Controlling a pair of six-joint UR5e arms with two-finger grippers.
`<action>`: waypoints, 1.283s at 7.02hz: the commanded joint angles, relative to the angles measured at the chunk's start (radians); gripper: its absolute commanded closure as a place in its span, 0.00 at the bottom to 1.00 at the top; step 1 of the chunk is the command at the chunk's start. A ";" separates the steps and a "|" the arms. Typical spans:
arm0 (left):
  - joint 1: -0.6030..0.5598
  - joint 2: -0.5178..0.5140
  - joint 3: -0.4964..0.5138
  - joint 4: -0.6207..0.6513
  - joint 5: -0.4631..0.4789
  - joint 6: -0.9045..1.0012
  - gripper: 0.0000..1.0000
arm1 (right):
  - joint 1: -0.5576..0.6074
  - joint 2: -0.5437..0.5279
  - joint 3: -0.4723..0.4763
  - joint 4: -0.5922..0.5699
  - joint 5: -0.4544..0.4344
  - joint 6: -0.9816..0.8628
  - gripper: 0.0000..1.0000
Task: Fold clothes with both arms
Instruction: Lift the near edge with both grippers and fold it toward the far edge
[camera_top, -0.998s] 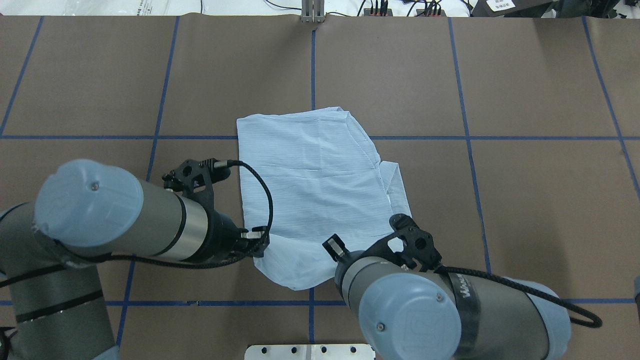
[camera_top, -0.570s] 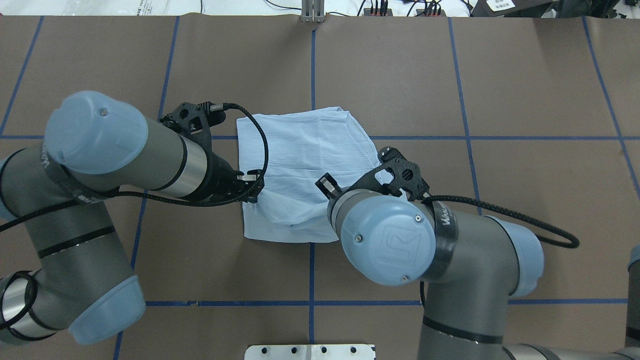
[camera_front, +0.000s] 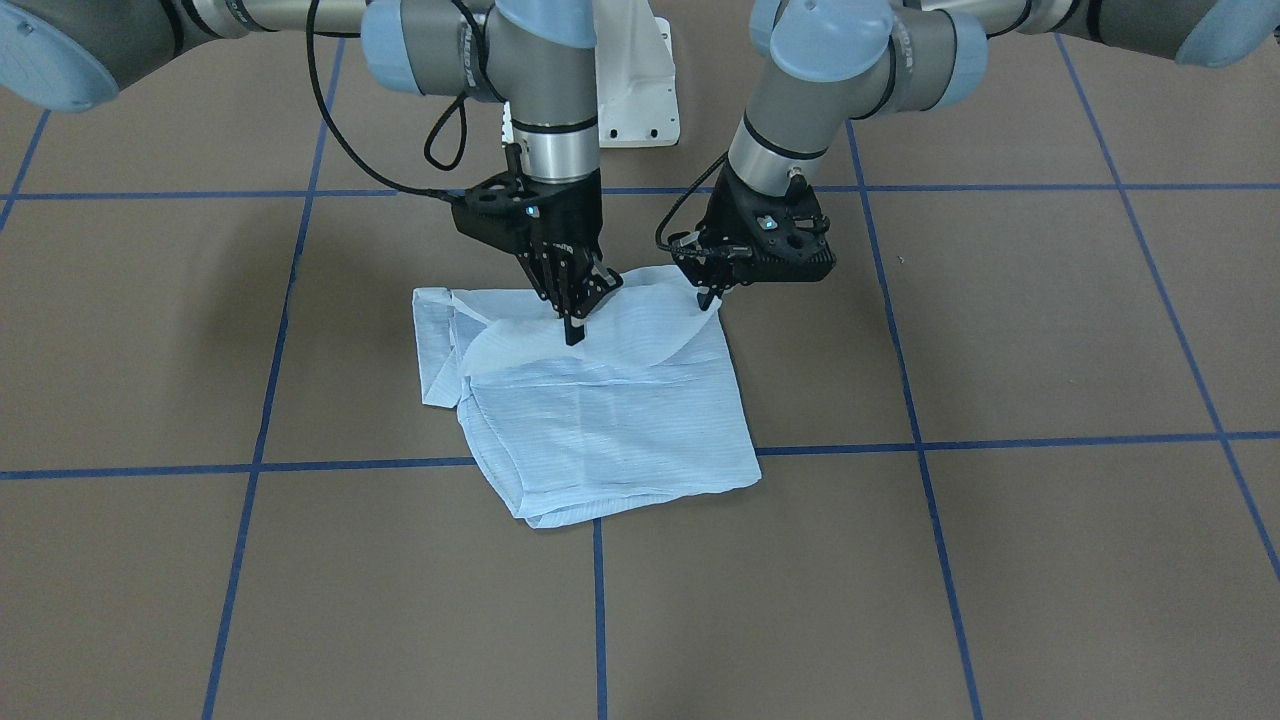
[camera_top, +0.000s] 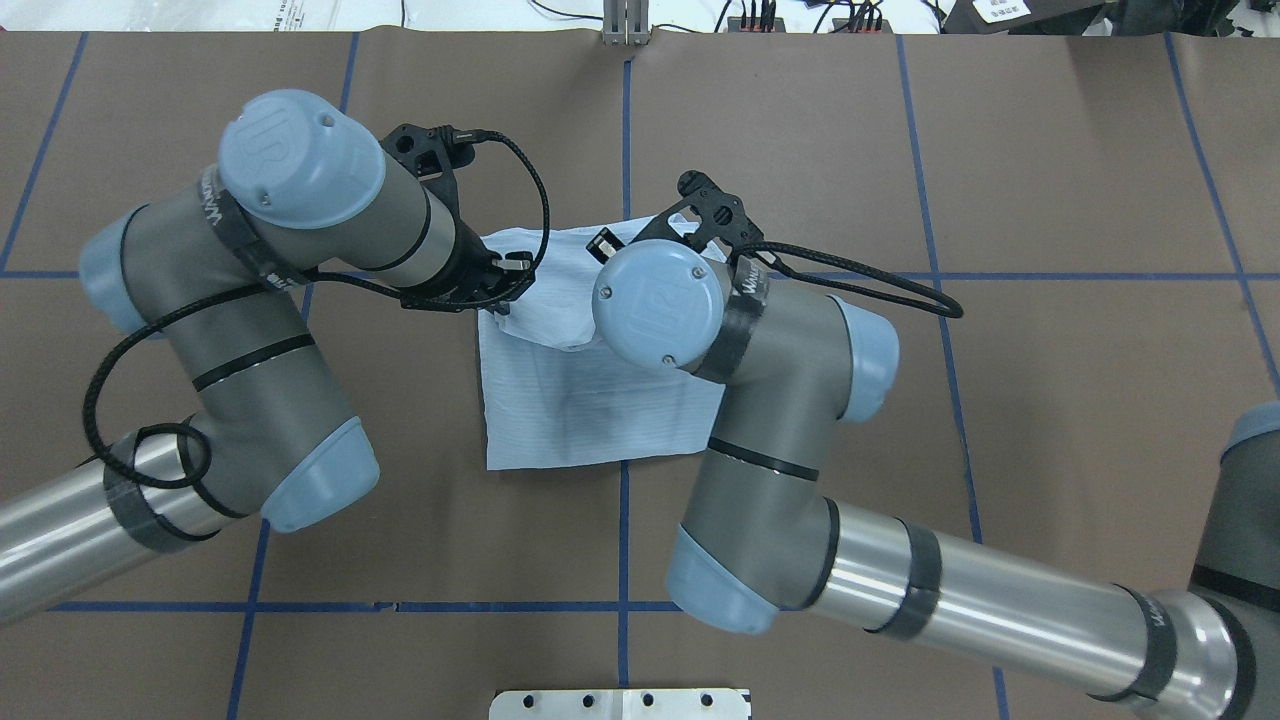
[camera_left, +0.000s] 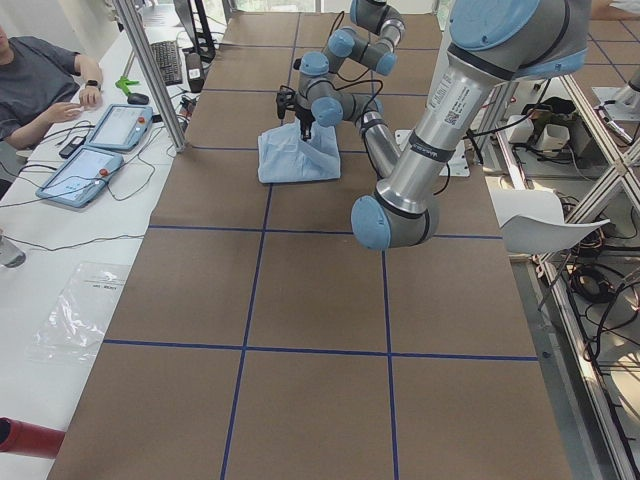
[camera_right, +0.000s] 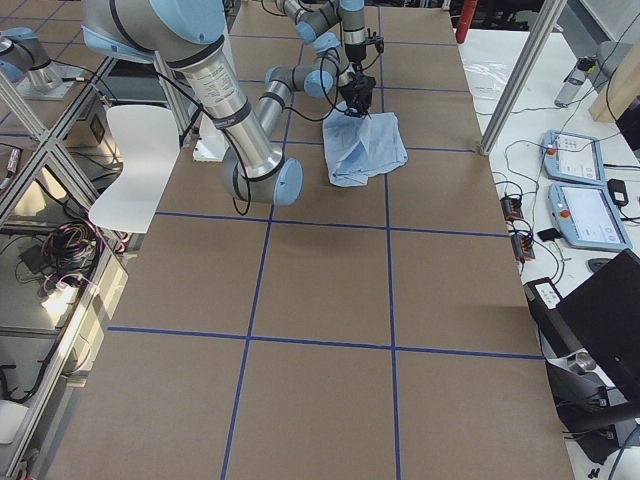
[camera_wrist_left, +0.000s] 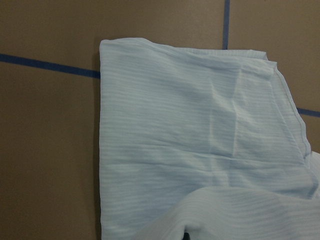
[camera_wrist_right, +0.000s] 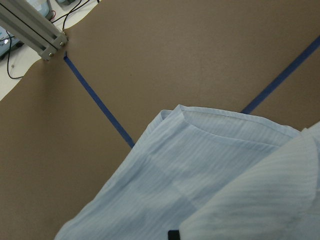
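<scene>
Brown table covering (camera_top: 1000, 150), gridded with blue tape lines (camera_top: 930, 150), fills every view. Right of centre in the front-facing view, the left gripper (camera_front: 710, 293) is pinched together on the raised corner of a flap (camera_front: 640, 335). The right gripper (camera_front: 573, 325), at centre, looks clamped on the same flap further in from the edge. Both wrist cameras show striped cloth rising into the bottom of the frame.

The flap belongs to the shirt (camera_front: 610, 430), which lies as a folded rectangle at the middle of the overhead view, across a vertical tape line. The flap is lifted over the flat layers beneath.

The fold appears about half carried across. Because the two pinches sit unevenly along the flap, it could land skewed or bunched when released. Thin fabric may slip from a finger pinch, and any drag could pull the lower layers out of square. A loose strip (camera_front: 435, 350) juts out at the left in the front-facing view, outside the fold.
</scene>
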 joint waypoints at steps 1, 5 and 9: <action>-0.031 -0.065 0.212 -0.151 0.024 0.009 1.00 | 0.050 0.087 -0.248 0.156 0.038 -0.054 1.00; -0.070 -0.129 0.417 -0.229 0.055 0.086 1.00 | 0.070 0.142 -0.383 0.187 0.085 -0.184 1.00; -0.082 -0.142 0.473 -0.287 0.072 0.087 1.00 | 0.092 0.160 -0.405 0.187 0.114 -0.215 1.00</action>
